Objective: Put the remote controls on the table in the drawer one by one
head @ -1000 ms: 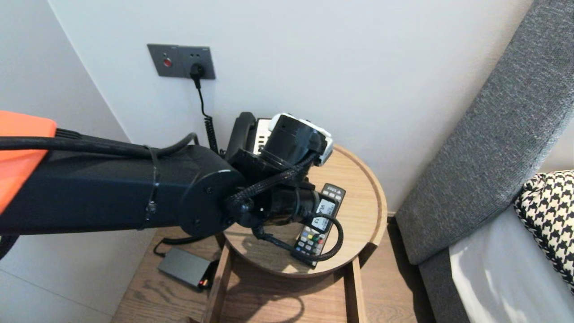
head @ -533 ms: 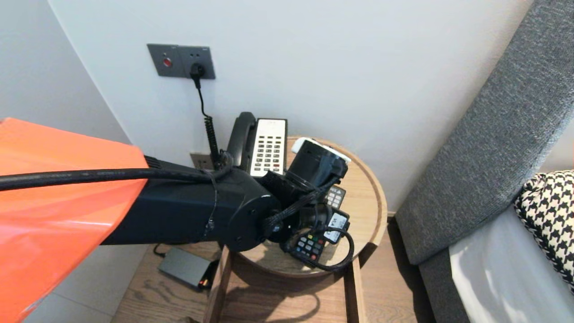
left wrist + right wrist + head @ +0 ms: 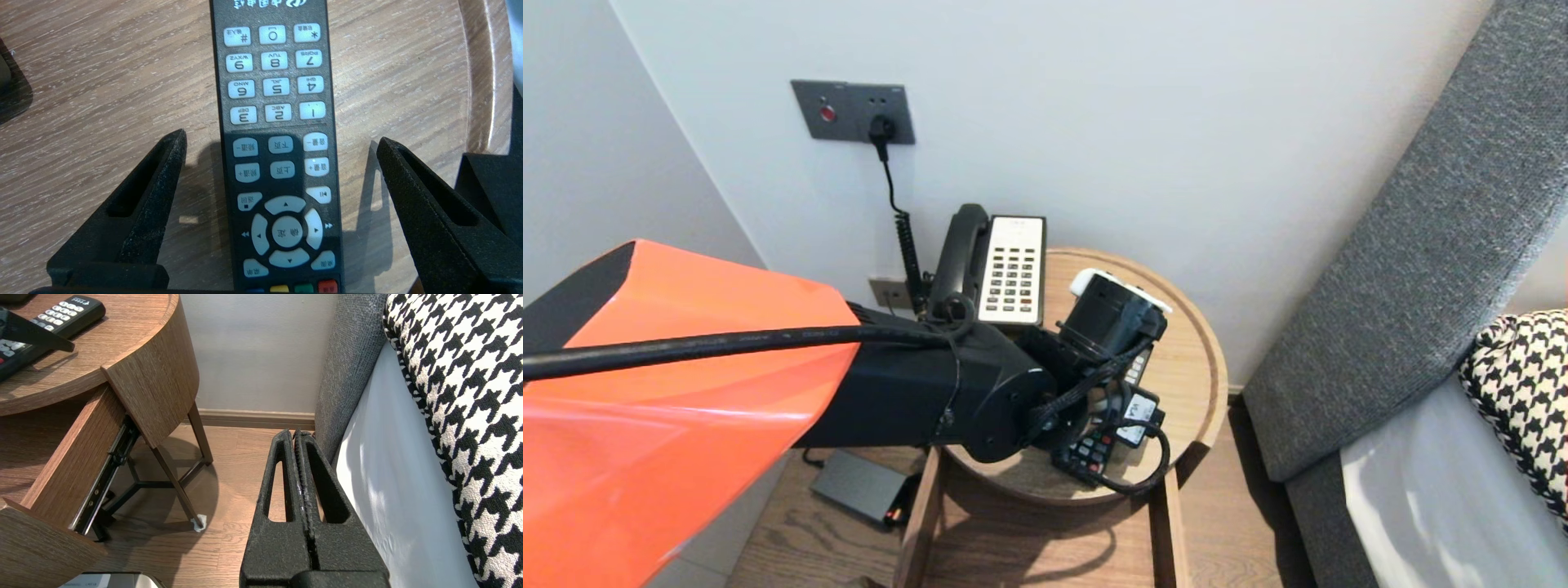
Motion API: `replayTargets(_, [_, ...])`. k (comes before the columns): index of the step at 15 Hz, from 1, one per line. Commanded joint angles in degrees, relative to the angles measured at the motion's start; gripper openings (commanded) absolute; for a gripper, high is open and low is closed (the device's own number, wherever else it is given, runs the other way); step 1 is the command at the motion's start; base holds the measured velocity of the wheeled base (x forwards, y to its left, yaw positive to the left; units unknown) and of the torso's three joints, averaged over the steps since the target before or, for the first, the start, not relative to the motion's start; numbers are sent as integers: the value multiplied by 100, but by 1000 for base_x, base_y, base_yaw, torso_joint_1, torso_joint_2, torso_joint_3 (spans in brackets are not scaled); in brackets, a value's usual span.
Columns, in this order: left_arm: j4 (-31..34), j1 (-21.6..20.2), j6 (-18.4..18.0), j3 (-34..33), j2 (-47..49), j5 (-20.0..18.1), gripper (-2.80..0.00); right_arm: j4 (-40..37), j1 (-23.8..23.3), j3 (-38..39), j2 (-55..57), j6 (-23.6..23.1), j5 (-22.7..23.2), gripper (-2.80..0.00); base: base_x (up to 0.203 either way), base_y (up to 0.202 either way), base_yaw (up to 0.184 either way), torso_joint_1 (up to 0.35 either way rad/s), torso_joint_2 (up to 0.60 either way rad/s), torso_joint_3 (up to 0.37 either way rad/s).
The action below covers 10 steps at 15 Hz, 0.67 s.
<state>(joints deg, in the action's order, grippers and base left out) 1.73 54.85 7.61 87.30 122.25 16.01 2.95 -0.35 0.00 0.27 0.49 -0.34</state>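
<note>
Left gripper (image 3: 280,136) straddles the remote control (image 3: 274,73) near the front edge of the desk (image 3: 1188,343), jaws released, bare wood either side, seemingly not touching. A second ago its wrist covered the telephone (image 3: 1011,265). Right gripper (image 3: 297,435) hangs clenched.

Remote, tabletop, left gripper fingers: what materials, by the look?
Remote: probably matte black plastic, faintly speckled face; pale keys look rubbery.
Tabletop: wood or veneer, satin; straight grain, raised rim. Solid or laminate, can't tell.
Left gripper, open astride the remote: fingers black, grainy, slotted; likely moulded or printed plastic, maybe rubber-coated.
Right gripper: parked, shut, beside the grey upholstery.
</note>
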Motion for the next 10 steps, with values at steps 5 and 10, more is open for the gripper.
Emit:
replayTargets(5, [5, 79, 238, 94, 96, 215, 0, 4, 0, 144, 6, -1, -1, -280, 0, 0, 0, 0, 0, 0])
replayTargets(10, [3, 123, 285, 170, 133, 539, 0, 4, 0, 142, 0, -4, -1, -280, 0, 0, 0, 0, 0, 0])
